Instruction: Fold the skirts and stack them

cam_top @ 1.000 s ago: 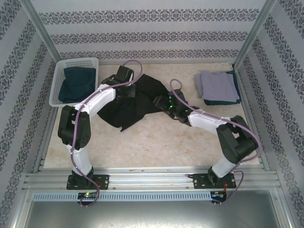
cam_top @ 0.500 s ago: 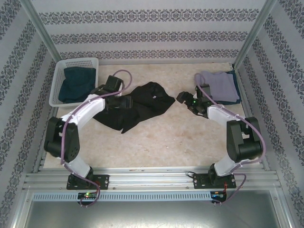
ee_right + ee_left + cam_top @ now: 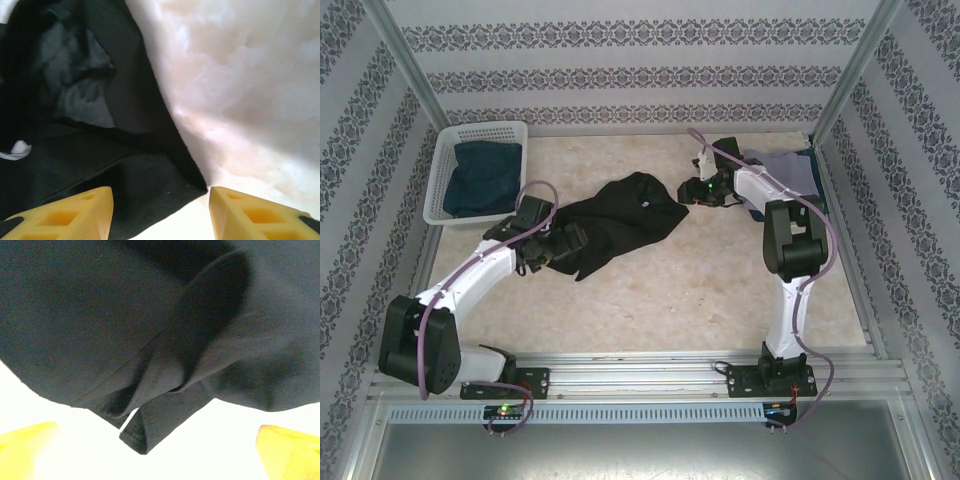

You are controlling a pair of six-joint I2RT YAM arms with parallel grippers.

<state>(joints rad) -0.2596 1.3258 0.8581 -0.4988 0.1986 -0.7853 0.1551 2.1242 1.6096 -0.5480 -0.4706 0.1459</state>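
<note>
Black skirt (image 3: 620, 220) lies rumpled on the tabletop (image 3: 720, 290), 1 arm at each end.
My left fingers (image 3: 30, 440) gape wide, empty, at its hem; my right fingers (image 3: 75, 212) bracket the opposite corner, parted — placed, I judge, for folding.

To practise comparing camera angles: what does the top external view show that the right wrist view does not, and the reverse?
Top external: the white basket holding a dark blue skirt, and the lavender-grey skirt at far right. Right wrist: the right gripper up close, jaws apart, with a corner of cloth lying just ahead of it. Shared: the black skirt, crumpled on the pale table.
</note>
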